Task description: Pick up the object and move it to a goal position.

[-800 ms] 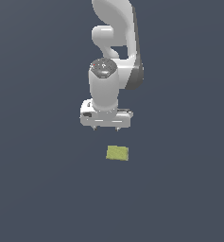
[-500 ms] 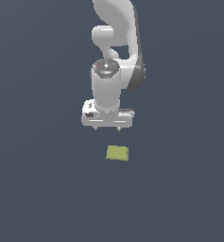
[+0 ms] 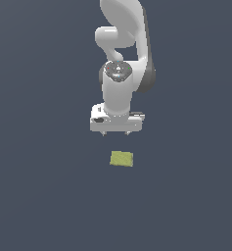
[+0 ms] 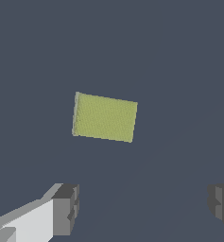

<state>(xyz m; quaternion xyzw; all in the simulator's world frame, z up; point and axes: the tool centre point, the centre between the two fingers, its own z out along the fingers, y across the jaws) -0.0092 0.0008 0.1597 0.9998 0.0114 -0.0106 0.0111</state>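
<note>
- White links of my arm (image 3: 122, 44) run down the exterior view from the upper edge, bend once, and end in a wrist that points straight down at the dark grey-blue floor (image 3: 44, 196).
- My gripper (image 3: 115, 133) hangs below the wrist with its white body level and its two short fingertips aimed at the floor.
- Jaws stand wide apart; in the wrist view one grey finger pad (image 4: 66, 209) sits on one side and the other at the far edge, with only bare floor (image 4: 179, 71) between them.
- Nothing is held and nothing is touched; my gripper (image 4: 142, 208) is clear of the floor.
- Olive-lime, flat and matte, the object (image 3: 122, 159) lies on the floor ahead of my fingertips and lower than them, apart from both.
- It is narrower than the gap between my fingers.
- Wrist view only: the object (image 4: 105, 117) shows as a rectangle turned slightly off square to my finger line, with a paler strip along one short edge. It is not between the pads but beyond them.
- Exterior view only: the full arm pose, the wrist joint cap, and the air gap between fingertips and floor.
</note>
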